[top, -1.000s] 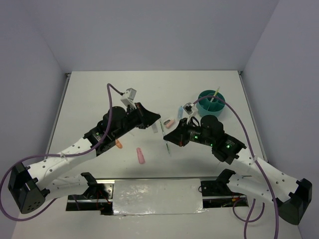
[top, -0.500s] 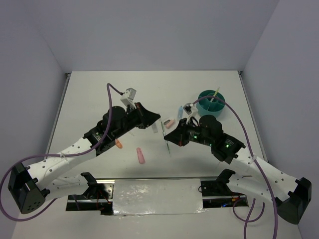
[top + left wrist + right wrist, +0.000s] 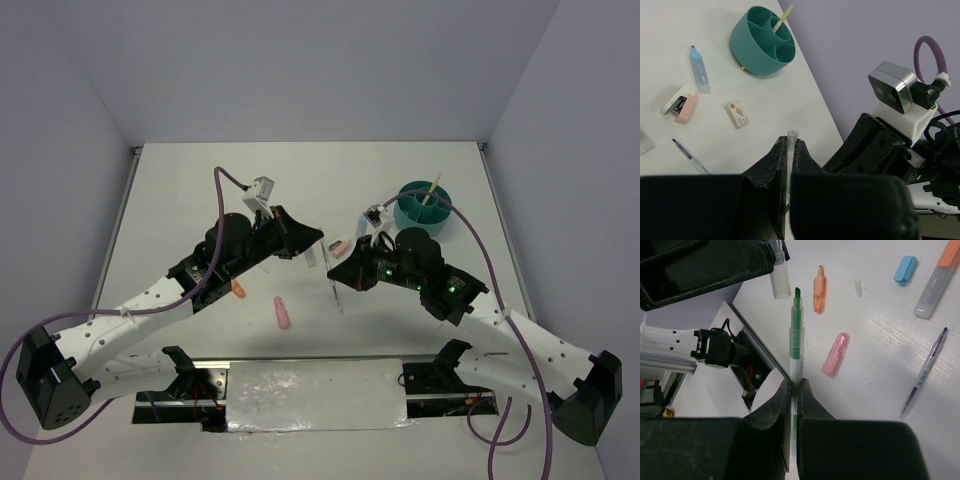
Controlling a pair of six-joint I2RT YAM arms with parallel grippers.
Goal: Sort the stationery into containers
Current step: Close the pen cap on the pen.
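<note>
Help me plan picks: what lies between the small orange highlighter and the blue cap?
A whitish cap, touching neither the small orange highlighter nor the blue cap; the right wrist view shows it.

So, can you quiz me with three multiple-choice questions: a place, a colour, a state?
1. Where is the yellow pen? A standing in the teal organiser; B lying flat outside it; C held in the air.
2. What colour is the highlighter in the right gripper? A orange; B green; C blue.
3. The left gripper is: A wide open; B shut on nothing; C shut on a clear cap.
Answers: A, it sticks up out of it; B, green tip and barrel; C, cap pinched in its jaws.
</note>
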